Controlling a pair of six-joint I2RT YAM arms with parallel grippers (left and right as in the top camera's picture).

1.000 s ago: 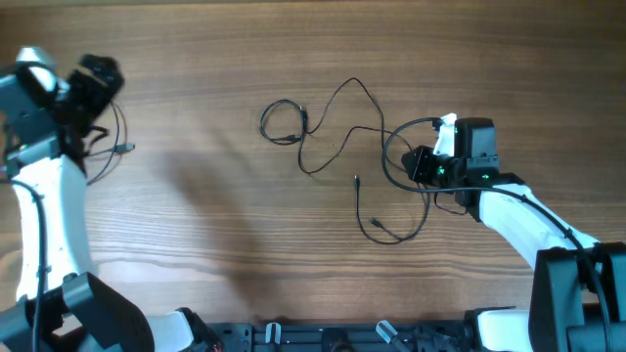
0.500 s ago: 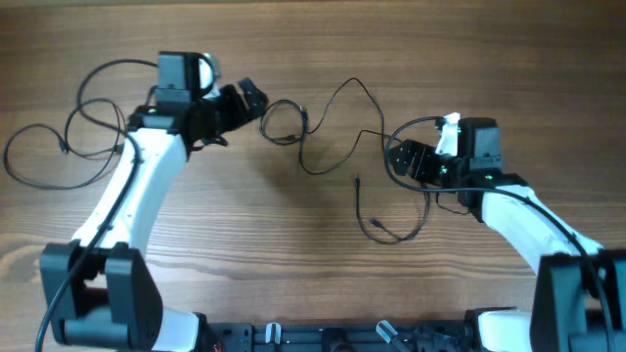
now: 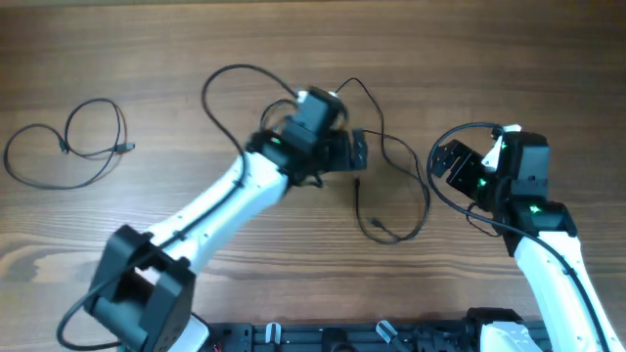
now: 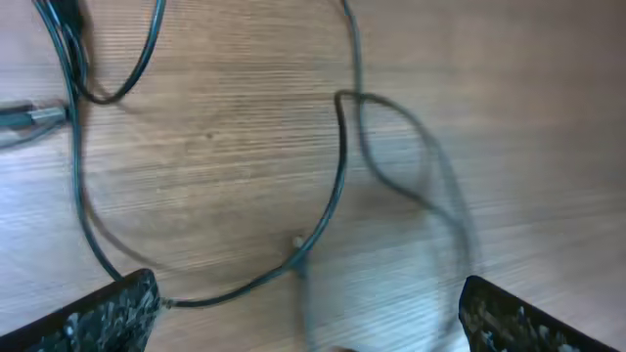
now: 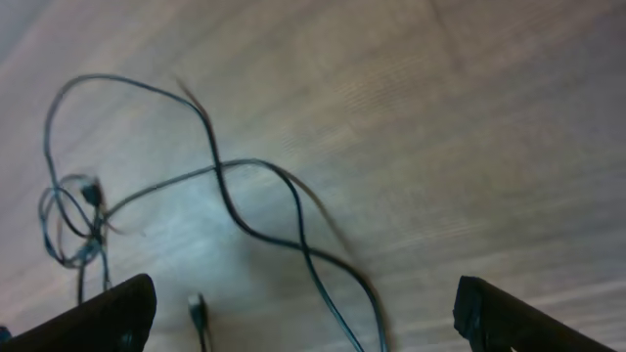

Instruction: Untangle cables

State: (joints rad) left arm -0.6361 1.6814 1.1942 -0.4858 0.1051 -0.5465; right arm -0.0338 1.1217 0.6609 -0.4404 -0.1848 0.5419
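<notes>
Worktop: a wood-grain worktop is being viewed from overhead, with both arms being reached over it.

Left fingers: the left fingers are being held wide apart over the middle of the worktop. Nothing is being gripped between them.

Left wrist view: a thin black cord is being seen curving across the gap between the two tips, lying on the wood. A silvery plug is being shown far out beyond the left-hand tip. The stretch of cord nearer the right-hand tip is being blurred.

Right fingers: the right fingers are being held wide apart too, and nothing is being clamped.

Right wrist view: crossing cords are being seen ahead of the open gap. A small knot of loops is being shown ahead of the left-hand tip, and a plug end is lying just beside that tip, on its inner side.

Main group: the tangled cables are being left on the wood between the two sets of fingers, with one loop trailing back from the left fingers towards the robot's base. Part of the tangle is being hidden under the left arm.

Lone cable: a separate cable is being left in loose loops well apart from both sets of fingers, out beyond the left arm.

Contact: neither right tip is touching a cord; whether either left tip is touching one cannot be told.
</notes>
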